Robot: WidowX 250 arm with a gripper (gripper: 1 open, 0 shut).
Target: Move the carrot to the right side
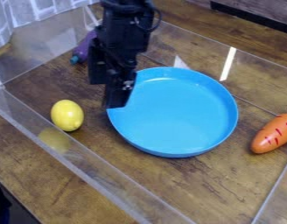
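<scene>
Carrot (275, 133): lies at the 3 o'clock edge of the view, on the wooden table (64, 175), just beside the blue plate's right rim, apart from it.
Blue plate (181, 118): centre, bare inside.
Gripper (108, 87): points down at the plate's 10 o'clock rim, fingers spread wide, grasping nothing.
Yellow fruit (66, 115): 9 o'clock of the plate.
Purple object (81, 51): 11 o'clock, partly hidden behind the arm.

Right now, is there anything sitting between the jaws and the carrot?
Yes. The blue plate lies between them: the gripper hangs with open jaws over the plate's left rim, while the carrot lies on the wood past the plate's right edge. Nothing else visible sits along that line.
</scene>
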